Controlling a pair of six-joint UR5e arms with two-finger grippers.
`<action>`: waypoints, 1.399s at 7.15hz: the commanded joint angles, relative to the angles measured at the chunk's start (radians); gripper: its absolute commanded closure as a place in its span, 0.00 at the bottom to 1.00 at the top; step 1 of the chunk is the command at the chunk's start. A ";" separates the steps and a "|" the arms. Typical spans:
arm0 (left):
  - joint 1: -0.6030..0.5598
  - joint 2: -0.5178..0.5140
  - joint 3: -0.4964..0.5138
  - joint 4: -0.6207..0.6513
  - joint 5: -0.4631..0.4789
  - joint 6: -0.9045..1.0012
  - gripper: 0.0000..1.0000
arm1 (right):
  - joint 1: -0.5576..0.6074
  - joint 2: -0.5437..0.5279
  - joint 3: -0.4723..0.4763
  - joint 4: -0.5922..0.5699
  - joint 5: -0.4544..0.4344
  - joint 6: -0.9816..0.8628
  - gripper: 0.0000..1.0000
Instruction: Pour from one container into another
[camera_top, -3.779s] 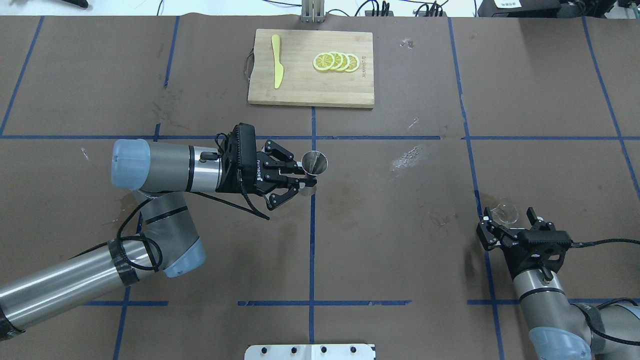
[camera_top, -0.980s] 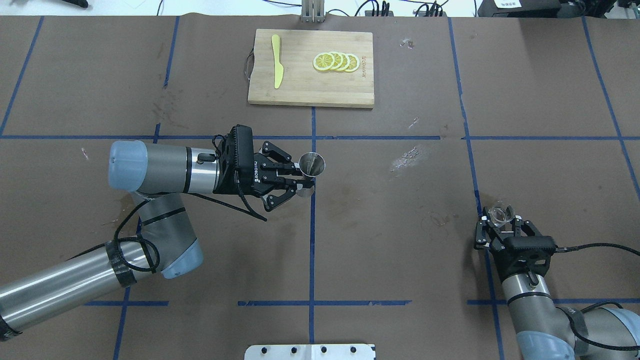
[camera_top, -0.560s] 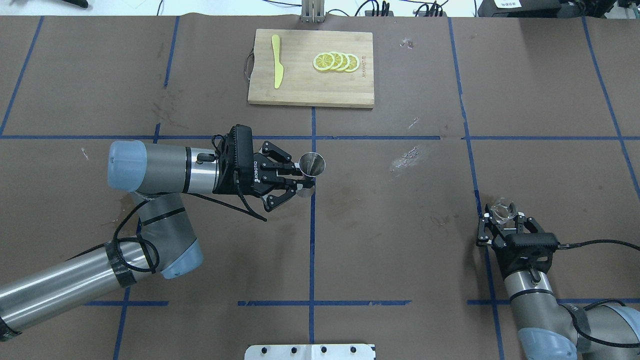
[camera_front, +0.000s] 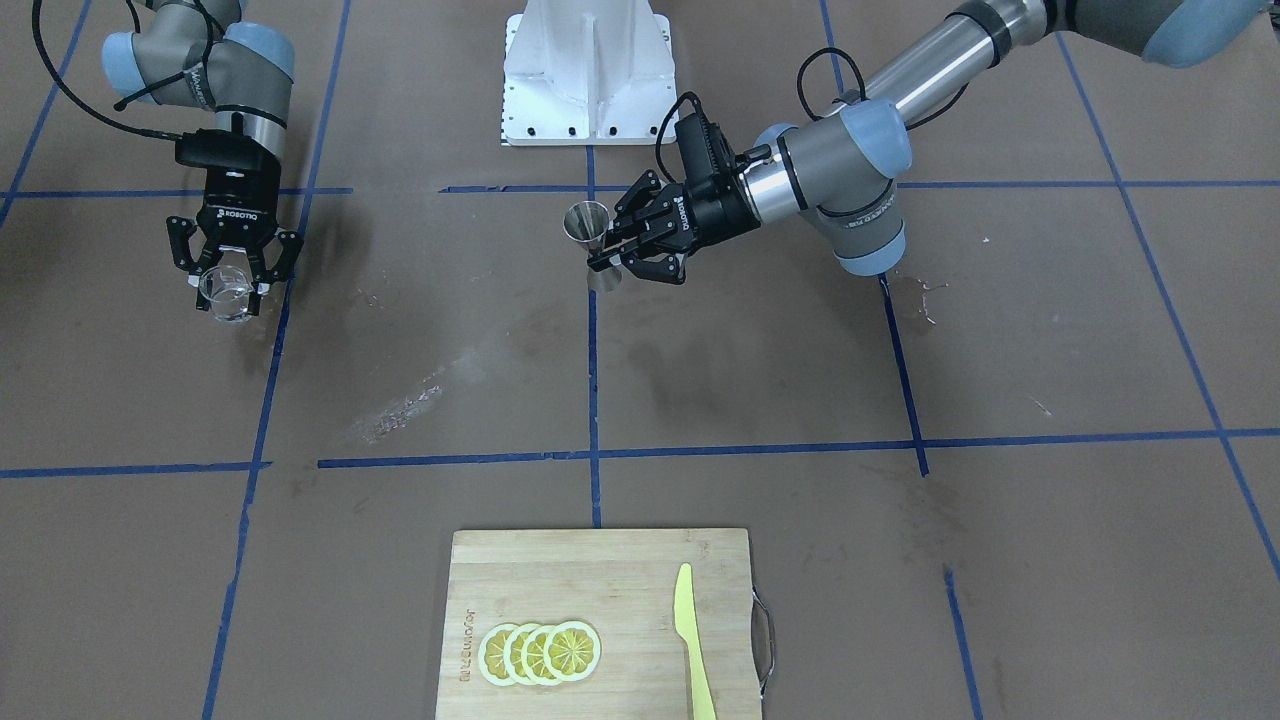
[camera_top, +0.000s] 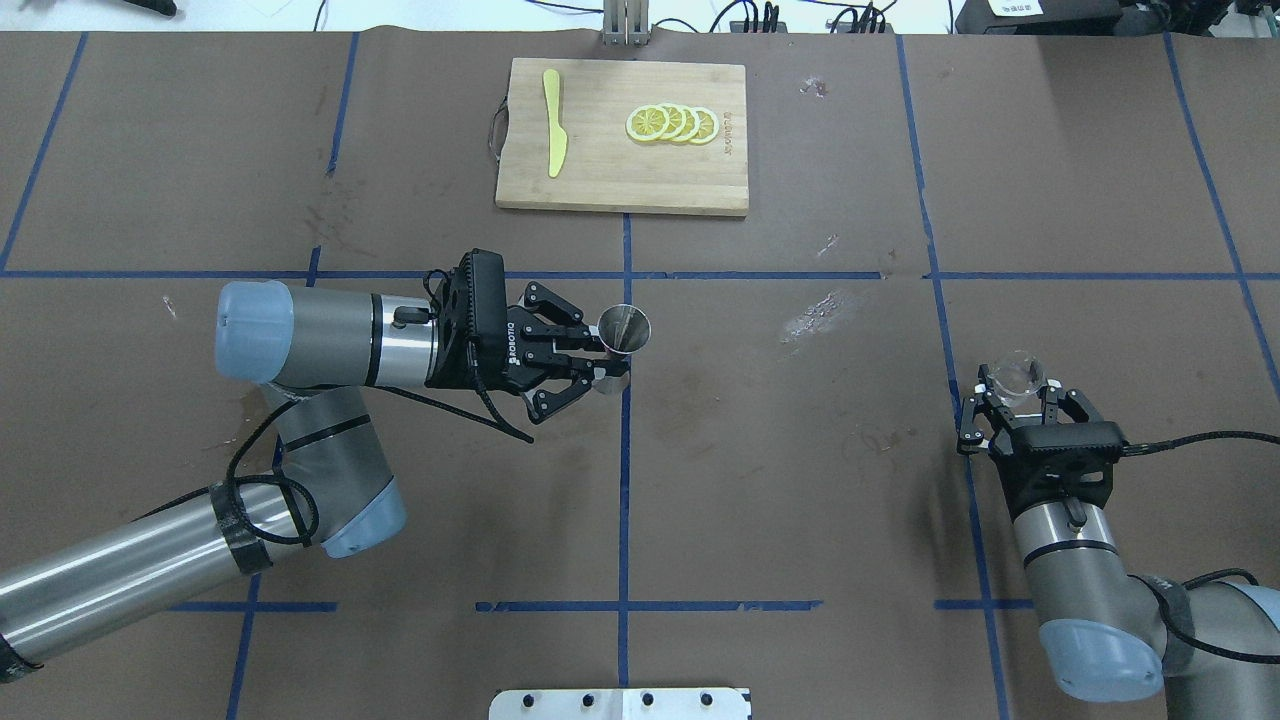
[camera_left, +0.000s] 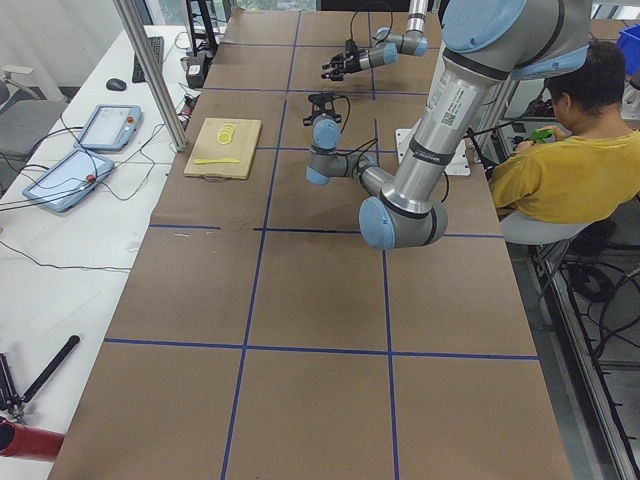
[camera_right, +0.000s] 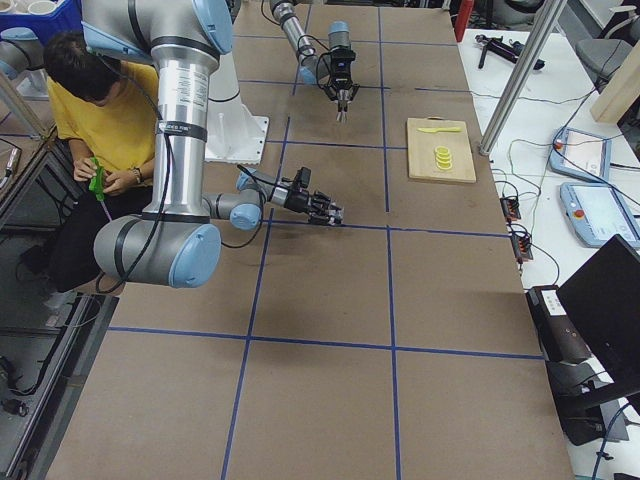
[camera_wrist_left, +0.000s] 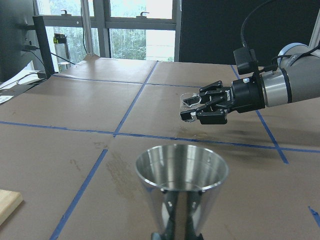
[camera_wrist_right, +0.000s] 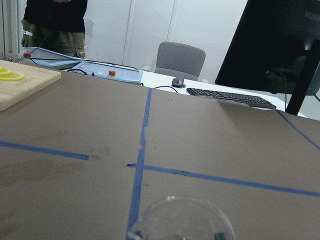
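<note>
At centre-left, placed much as a second ago: left gripper (camera_top: 600, 362) pinched narrow on the waist of the steel jigger (camera_top: 624, 329), mouth up; far over at the right, newly clamped on the clear glass cup (camera_top: 1015, 374) and lifted off the brown table (camera_top: 800, 480): right gripper (camera_top: 1017, 393); pickup apparently done; vessels well apart, so probably a carry leftward to the jigger before any tilt.

I work in a robotics lab. My surface (camera_top: 800, 500) is brown paper gridded with blue tape (camera_top: 624, 480). Teach pendants (camera_left: 108, 125) and cables lie on a white desk (camera_left: 60, 250) alongside it. An operator (camera_left: 565, 175) sits by my base (camera_front: 588, 70), and a keyboard (camera_wrist_right: 230, 98) and monitor (camera_wrist_right: 280, 40) stand nearby.
</note>
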 joint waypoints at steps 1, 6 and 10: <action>0.000 0.000 0.000 0.000 0.000 0.000 1.00 | 0.056 0.015 0.071 0.000 0.039 -0.181 1.00; 0.012 -0.001 0.002 0.006 0.048 0.000 1.00 | 0.073 0.214 0.181 0.003 0.039 -0.504 1.00; 0.052 -0.006 0.003 0.011 0.110 0.003 1.00 | 0.067 0.377 0.181 -0.196 0.048 -0.569 1.00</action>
